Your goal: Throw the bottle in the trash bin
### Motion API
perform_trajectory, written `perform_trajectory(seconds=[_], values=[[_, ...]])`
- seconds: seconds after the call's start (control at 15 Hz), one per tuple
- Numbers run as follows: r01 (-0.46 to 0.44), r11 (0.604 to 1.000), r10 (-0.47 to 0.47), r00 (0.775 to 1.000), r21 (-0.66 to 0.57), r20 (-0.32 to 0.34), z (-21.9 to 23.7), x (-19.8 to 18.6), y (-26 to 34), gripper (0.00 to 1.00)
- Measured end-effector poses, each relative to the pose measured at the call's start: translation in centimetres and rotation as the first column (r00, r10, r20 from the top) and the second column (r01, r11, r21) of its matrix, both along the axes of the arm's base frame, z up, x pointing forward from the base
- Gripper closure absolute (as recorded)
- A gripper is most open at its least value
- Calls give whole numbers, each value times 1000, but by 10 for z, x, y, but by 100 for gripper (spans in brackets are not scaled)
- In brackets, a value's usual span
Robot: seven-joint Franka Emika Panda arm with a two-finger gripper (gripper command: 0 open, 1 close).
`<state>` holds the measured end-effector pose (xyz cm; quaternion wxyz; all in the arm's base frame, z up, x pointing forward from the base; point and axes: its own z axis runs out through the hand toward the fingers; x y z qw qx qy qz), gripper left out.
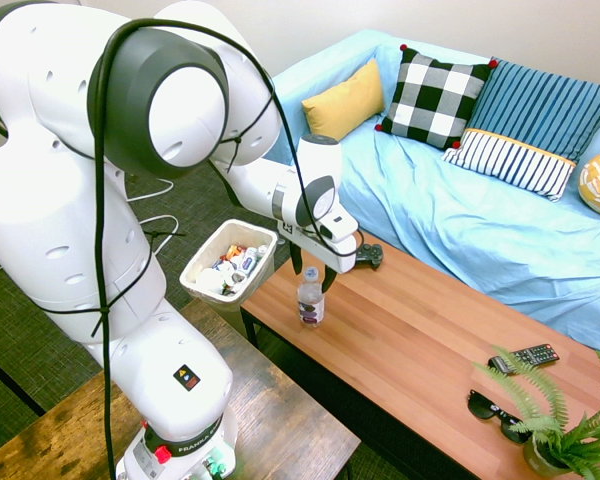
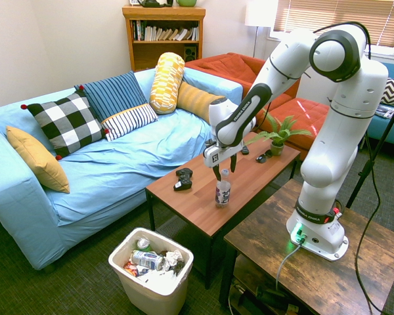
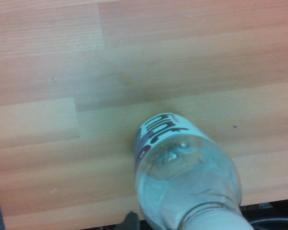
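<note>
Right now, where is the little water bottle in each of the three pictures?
First exterior view: the bottle stands upright near the wooden table's left end, under the open gripper.
Second exterior view: the bottle stands at picture centre, on the table's near end, above the trash bin.
Wrist view: the bottle fills the lower right, seen from above.
Shared landmark: the game controller.

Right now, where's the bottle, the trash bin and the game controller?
bottle [image 2: 222,191], second exterior view, label band.
trash bin [image 2: 126,247], second exterior view, rim.
game controller [image 2: 183,179], second exterior view, body.
</note>
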<state>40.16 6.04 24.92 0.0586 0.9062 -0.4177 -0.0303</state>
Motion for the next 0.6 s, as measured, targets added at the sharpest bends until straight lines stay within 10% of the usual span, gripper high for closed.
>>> perform_trajectory(seconds=[0.6], values=[[1, 1000, -1, 1000, 4, 4, 1, 5, 1, 100]])
